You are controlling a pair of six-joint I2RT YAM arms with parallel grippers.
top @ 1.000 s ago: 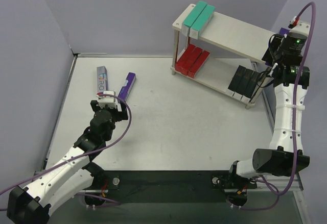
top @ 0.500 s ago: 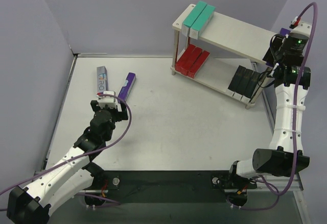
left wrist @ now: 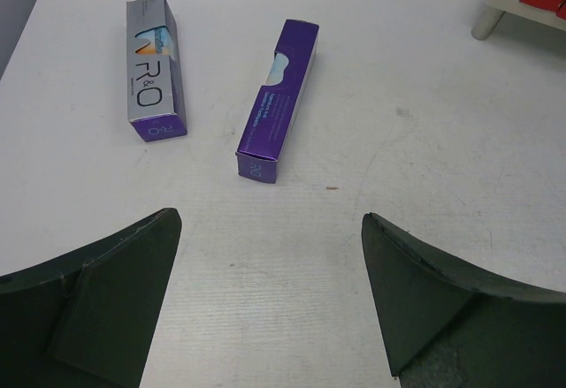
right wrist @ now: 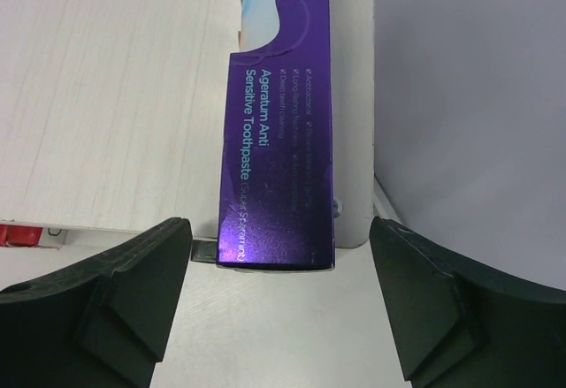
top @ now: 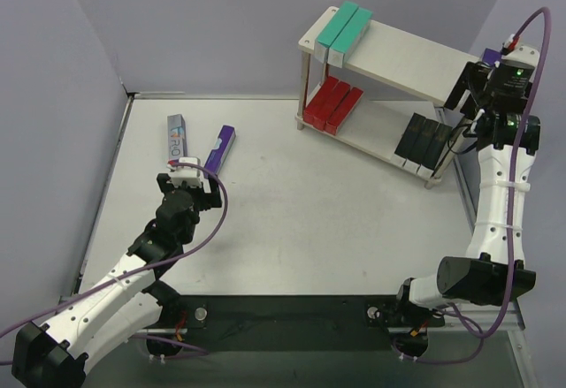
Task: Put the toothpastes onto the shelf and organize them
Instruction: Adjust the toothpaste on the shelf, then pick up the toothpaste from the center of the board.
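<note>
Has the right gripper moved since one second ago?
Yes. The right gripper has opened: in the top view its finger now stands further left over the shelf's right end. The purple carton lies free.

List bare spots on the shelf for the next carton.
Top board: bare between the teal cartons and the purple carton at the right end. Lower tier: a gap between red cartons and black cartons; both ends crowded.

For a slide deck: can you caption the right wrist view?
Right gripper open, its fingers standing clear on either side of a purple toothpaste carton that lies along the edge of the top shelf board.
</note>
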